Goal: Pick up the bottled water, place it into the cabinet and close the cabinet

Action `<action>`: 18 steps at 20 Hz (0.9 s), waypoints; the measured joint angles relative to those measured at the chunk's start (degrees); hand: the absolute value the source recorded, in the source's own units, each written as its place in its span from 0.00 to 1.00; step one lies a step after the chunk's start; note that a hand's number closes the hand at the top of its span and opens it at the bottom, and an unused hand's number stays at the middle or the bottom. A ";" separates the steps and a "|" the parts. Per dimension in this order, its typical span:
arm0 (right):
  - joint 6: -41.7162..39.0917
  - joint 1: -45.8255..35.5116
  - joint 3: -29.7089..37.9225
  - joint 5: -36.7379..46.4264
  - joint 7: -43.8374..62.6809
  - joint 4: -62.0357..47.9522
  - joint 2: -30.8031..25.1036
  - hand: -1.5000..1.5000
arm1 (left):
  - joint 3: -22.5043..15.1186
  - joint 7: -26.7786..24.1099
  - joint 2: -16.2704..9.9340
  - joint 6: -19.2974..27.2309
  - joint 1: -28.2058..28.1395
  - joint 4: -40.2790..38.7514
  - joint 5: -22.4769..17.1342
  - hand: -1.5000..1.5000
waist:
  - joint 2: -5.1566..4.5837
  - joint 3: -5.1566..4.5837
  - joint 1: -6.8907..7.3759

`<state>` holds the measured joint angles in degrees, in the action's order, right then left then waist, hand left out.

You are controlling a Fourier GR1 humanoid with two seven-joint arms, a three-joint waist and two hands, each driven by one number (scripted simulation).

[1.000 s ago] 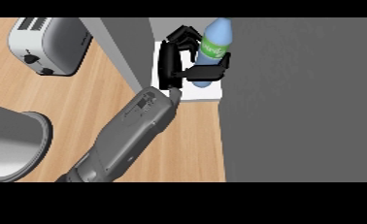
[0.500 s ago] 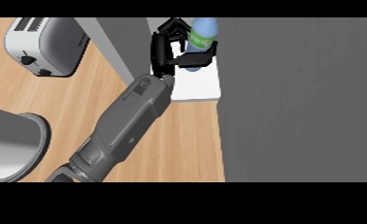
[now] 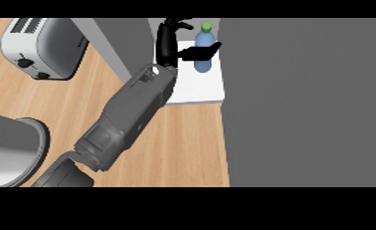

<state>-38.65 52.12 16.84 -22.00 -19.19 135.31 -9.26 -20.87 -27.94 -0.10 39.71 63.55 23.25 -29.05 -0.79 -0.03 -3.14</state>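
Grey cabinet (image 3: 294,99) fills the right side over the wood desk (image 3: 176,144). Toaster (image 3: 44,47) sits top-left. Left robot hand (image 3: 176,45), fingers relaxed, thumb touching the bottled water (image 3: 205,50), which stands upright on the white cabinet shelf (image 3: 198,87).

Grey boxy forearm (image 3: 129,117), black hand (image 3: 170,42)

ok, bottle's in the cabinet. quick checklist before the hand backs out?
1. Clear blue water bottle with green cap upright on the white cabinet shelf: ok.
2. Bottle well inside the shelf's front edge: ok.
3. Left hand released from the bottle: cannot tell, its thumb overlaps the bottle.
4. Left hand out of the cabinet: not ok, it is over the shelf.
5. Cabinet closed: not ok, the shelf is exposed.
6. Right hand's position: cannot tell, not in view.
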 measured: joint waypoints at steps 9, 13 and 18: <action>-0.40 -0.70 0.16 -0.62 0.15 -0.10 -0.19 0.00 | 3.26 -1.87 0.03 -2.53 4.24 -7.50 -0.03 0.00 | -0.15 -0.02 -0.05; -0.03 -0.97 -0.37 -0.78 0.60 -0.04 0.43 0.00 | 5.05 -3.64 -0.37 -5.19 5.16 -6.70 -1.01 0.00 | 0.03 -0.03 0.33; 0.70 -1.85 0.35 -0.96 1.29 0.05 -0.08 0.00 | 6.36 -5.26 -0.04 -10.71 4.06 -2.48 -3.19 0.00 | 0.36 -0.04 1.12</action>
<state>-37.95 50.26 17.19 -22.96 -17.90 135.37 -9.34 -14.51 -33.20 -0.14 29.00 67.61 20.77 -32.24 -0.43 -0.07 -2.02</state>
